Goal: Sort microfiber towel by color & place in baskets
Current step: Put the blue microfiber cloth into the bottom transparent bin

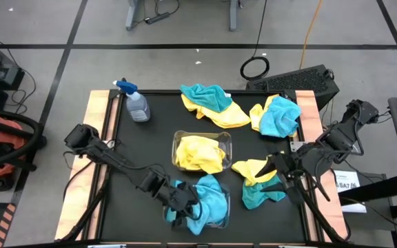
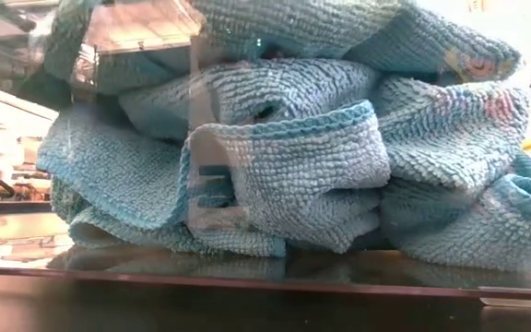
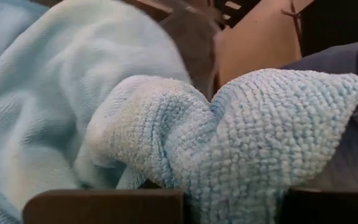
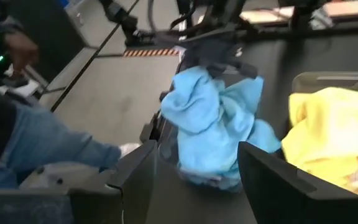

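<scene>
High view: teal towels (image 1: pixel 209 196) are heaped in the clear basket (image 1: pixel 220 222) at the lower centre of the frame, and yellow towels (image 1: pixel 197 154) fill the second basket (image 1: pixel 178 138) just above it. The left gripper (image 1: pixel 182 201) sits at the teal heap's left edge, jaws pressed together on a fold of teal towel (image 3: pixel 253 137), as the left wrist view shows. A loose yellow and teal pair (image 1: pixel 257 180) lies right of the baskets, with the right gripper (image 1: pixel 284 172) just beside it, jaws spread and empty. Two more mixed piles, one (image 1: pixel 212 103) and another (image 1: pixel 276 115), lie across the upper part of the mat.

The cloths are judged light, soft and limp, likely to drape and drag a neighbour along; a raised fold or corner should be pinched. Overlapping colours are the main hindrance. A spray bottle (image 1: pixel 135 103) stands at the upper left, well apart.
</scene>
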### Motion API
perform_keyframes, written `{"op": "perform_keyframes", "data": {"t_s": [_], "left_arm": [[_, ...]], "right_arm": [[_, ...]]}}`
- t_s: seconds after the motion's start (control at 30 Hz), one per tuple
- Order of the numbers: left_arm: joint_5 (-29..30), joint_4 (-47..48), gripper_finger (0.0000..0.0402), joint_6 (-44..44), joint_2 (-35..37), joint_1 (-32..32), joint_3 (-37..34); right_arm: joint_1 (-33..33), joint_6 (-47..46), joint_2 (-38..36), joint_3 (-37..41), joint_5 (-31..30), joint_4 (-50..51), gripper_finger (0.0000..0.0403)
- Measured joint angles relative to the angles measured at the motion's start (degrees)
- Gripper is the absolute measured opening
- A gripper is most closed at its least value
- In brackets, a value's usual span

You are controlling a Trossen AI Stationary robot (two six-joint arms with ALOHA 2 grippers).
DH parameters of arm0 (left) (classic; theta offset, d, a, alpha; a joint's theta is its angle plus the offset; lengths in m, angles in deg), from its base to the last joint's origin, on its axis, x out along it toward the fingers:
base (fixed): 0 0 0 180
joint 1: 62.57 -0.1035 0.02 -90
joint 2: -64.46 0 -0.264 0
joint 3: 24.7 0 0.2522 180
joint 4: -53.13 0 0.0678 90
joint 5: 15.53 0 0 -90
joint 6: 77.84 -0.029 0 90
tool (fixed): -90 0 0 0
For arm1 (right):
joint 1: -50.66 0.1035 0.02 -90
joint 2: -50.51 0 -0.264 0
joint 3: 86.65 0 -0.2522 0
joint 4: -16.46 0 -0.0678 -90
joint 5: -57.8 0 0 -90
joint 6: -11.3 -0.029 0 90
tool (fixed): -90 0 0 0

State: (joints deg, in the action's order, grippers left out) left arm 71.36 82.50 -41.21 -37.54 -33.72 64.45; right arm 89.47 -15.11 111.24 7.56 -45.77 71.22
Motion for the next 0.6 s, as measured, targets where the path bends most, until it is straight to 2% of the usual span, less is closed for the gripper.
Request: {"op": "perform_keyframes", "data": {"t_s": [0.23, 0.4, 0.6], "left_arm": [[1.69, 4.14, 0.0034, 1.31, -1.11, -1.67, -3.54], [-1.56, 4.22, 0.0034, 3.21, -3.87, -1.54, -6.5], [-1.53, 3.8, 0.0034, 3.16, -6.41, -0.6, -7.03]], "right_arm": [[0.69, 0.94, 0.0, 0.02, 0.29, 4.78, 0.0214], [0.68, 1.13, 0.01, 0.02, 0.25, 5.87, 0.0215], [0.68, 2.01, 0.02, 0.02, 0.01, 6.28, 0.0215]]}}
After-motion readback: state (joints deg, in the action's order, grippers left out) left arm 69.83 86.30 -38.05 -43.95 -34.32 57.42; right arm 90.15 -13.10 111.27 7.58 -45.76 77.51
